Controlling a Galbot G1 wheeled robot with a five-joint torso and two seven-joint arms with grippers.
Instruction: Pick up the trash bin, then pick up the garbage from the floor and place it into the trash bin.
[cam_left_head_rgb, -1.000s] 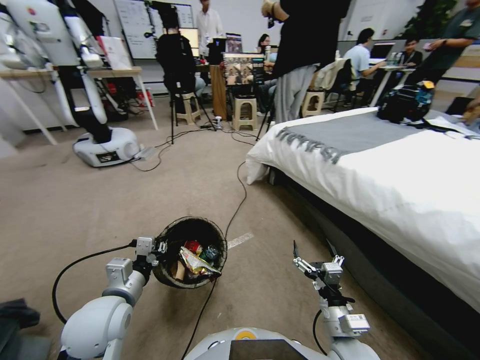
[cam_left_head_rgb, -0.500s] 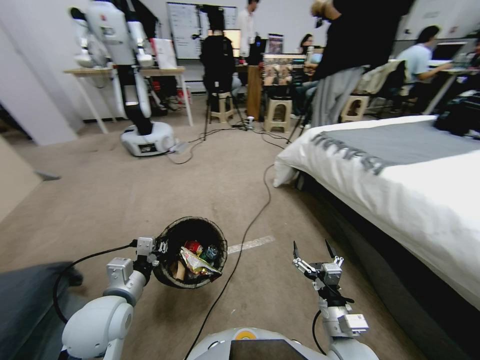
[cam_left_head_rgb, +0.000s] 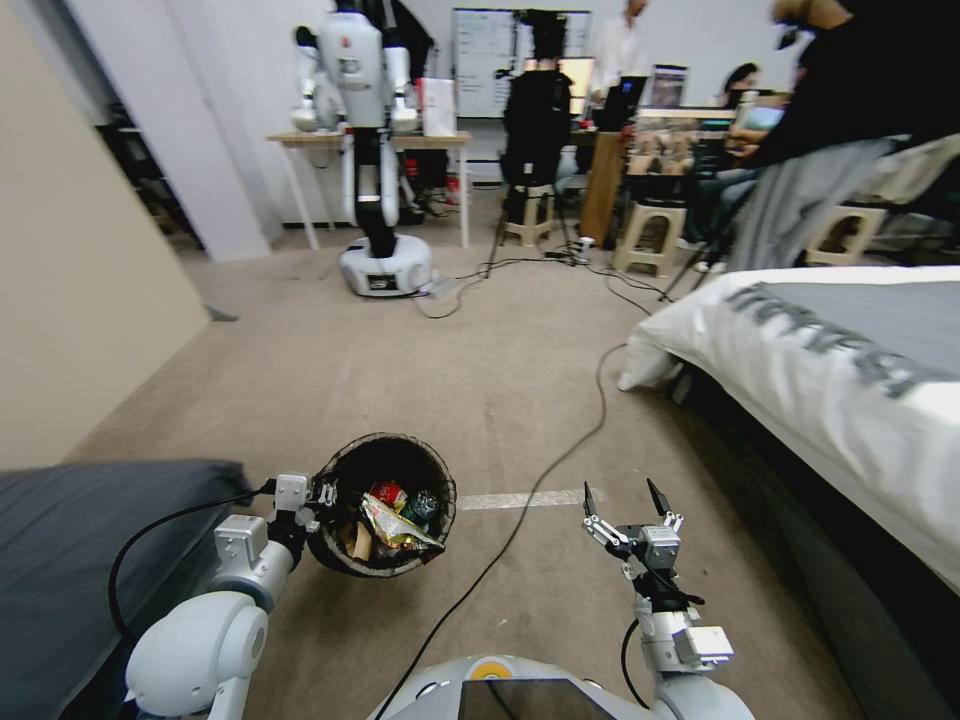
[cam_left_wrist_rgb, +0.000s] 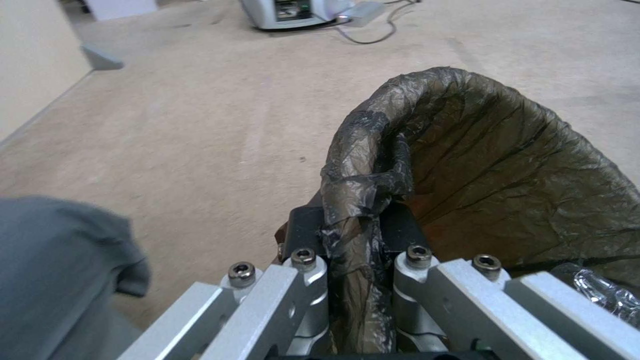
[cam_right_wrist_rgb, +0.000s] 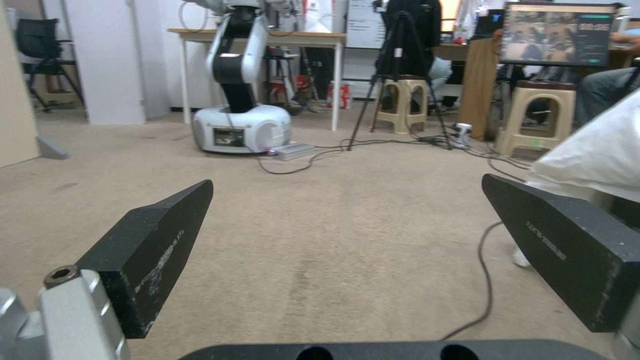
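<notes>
Trash bin (cam_left_head_rgb: 385, 470) hangs above the beige carpet (cam_left_head_rgb: 420, 370), its bag-lined rim pinched between the fingers of the left gripper (cam_left_head_rgb: 318, 495); the bin's dark body is mostly hidden by the dark liner (cam_left_wrist_rgb: 507, 165). Garbage (cam_left_head_rgb: 390, 520) sits inside, wrappers partly hard to distinguish. Right gripper (cam_left_head_rgb: 622, 498) hovers near the bed (cam_left_head_rgb: 850, 380), fingers spread and holding nothing.
</notes>
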